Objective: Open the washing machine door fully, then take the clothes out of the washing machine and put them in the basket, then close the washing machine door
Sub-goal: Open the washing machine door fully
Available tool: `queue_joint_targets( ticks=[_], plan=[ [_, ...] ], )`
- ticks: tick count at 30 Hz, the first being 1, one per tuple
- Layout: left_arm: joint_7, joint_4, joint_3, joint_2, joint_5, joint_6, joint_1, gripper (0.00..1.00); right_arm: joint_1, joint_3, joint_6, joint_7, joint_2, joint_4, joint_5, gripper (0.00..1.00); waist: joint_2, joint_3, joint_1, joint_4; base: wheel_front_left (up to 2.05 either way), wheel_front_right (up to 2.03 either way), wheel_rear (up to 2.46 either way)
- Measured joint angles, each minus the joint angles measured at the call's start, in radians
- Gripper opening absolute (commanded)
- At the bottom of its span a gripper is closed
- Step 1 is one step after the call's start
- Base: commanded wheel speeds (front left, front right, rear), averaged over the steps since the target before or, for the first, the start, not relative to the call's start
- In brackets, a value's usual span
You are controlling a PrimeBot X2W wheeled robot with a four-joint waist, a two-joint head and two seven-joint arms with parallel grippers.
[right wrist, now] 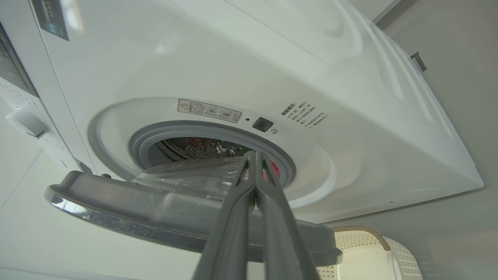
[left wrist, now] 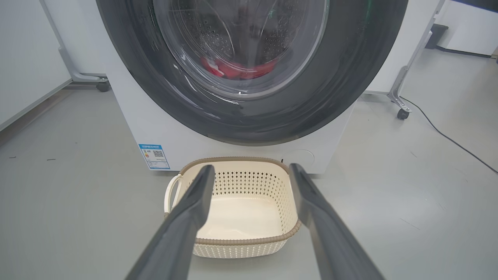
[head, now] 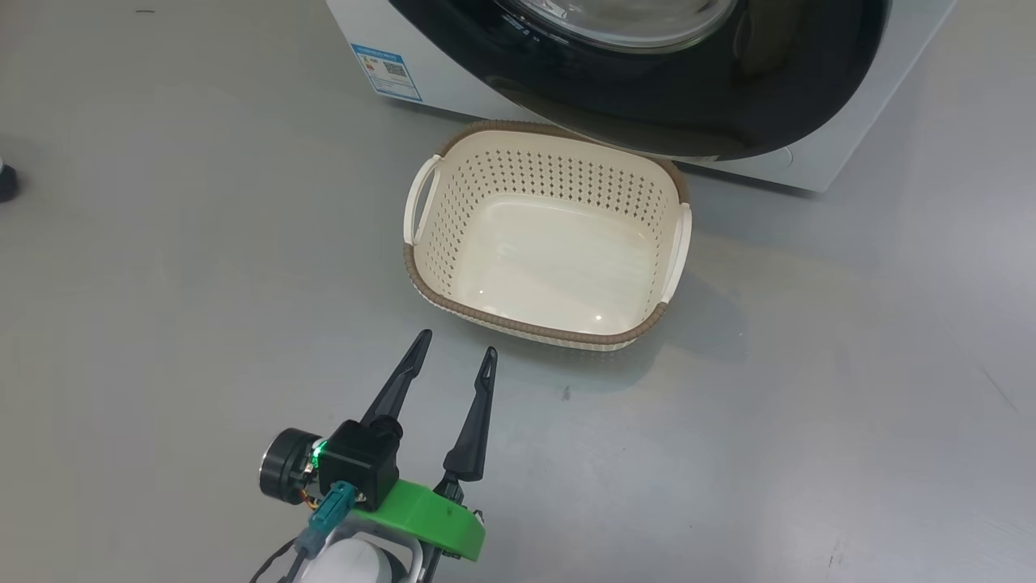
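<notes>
Left gripper [head: 457, 342] fingers spread above the floor [head: 162, 283], near the basket [head: 526, 325].
Right gripper [right wrist: 255, 154] pressed together, tips at the glass bowl [right wrist: 186, 175] of the washing machine door [right wrist: 116, 202], ajar; red clothes [left wrist: 237, 70] inside the washing machine [right wrist: 350, 116] drum [right wrist: 194, 144].

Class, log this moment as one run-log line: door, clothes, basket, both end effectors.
door ajar | clothes inside washing machine | basket empty, on floor | left end effector open, free | right end effector shut, by door
</notes>
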State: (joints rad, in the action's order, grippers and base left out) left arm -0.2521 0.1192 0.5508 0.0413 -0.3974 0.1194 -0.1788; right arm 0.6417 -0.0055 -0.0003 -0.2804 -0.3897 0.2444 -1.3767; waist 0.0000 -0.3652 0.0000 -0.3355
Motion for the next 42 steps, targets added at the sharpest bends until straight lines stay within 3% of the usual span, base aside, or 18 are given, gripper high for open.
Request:
queue_joint_targets(
  ticks=[10, 18, 42],
  plan=[
    [0.0, -0.007, 0.01, -0.001, -0.006, 0.0, -0.002, 1.0, 0.124, -0.045, -0.082, -0.109, 0.004, 0.057, -0.116, 0.0, 0.0, -0.028, 0.0, -0.034, 0.0, 0.0, 0.0],
    [0.0, -0.02, 0.019, -0.001, -0.006, 0.0, -0.006, 1.0, 0.185, -0.056, -0.116, -0.192, 0.012, 0.11, -0.191, 0.0, 0.0, -0.046, 0.0, -0.054, 0.0, 0.0, 0.0],
    [0.0, -0.03, 0.017, -0.002, -0.023, 0.0, -0.007, 1.0, 0.251, -0.013, -0.126, -0.351, 0.053, 0.247, -0.285, 0.0, 0.0, -0.054, 0.0, -0.081, 0.0, 0.0, 0.0]
  ],
)
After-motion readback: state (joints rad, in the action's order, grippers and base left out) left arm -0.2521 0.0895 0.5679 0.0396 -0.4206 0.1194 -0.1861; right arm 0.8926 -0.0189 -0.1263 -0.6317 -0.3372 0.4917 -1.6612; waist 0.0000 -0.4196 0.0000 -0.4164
